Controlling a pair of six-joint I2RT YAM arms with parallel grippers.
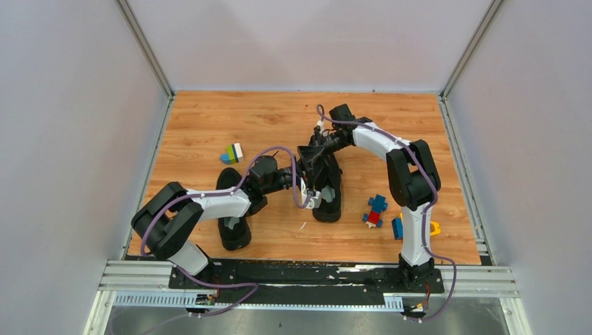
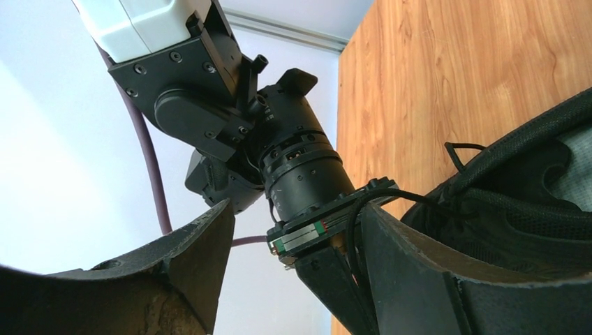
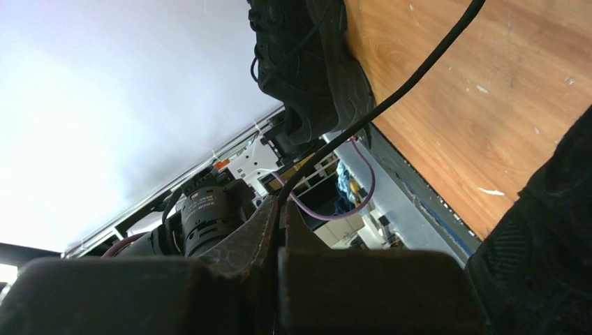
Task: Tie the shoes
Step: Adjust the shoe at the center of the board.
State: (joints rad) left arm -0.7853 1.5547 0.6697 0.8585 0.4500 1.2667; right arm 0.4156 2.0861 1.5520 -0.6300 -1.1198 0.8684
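Black base plate (image 1: 307, 276) edges the top view; beyond, on the wood-grain table (image 1: 209, 118), lie two black fabric low-top sneakers, left sneaker (image 1: 234, 230) and right sneaker (image 1: 328, 206). Left wrist view: left gripper (image 2: 297, 209) gapes wide beside a sneaker's collar. Right wrist view: right gripper (image 3: 279, 209) pinches a thin black lace (image 3: 391, 94).

Pair of all-black low-top fabric sneakers, soles down on wooden tabletop (image 1: 209, 125), each lying lengthwise near-to-far.
- Left shoe (image 1: 234, 232): near-left area, middle hidden, near end showing.
- Right shoe (image 1: 329, 199): around centre, slightly farther, apart from left shoe.
- Pale grey insole (image 2: 578, 164) shows inside both openings.
- One thin black lace (image 3: 419, 66) in a loose curve above tabletop.
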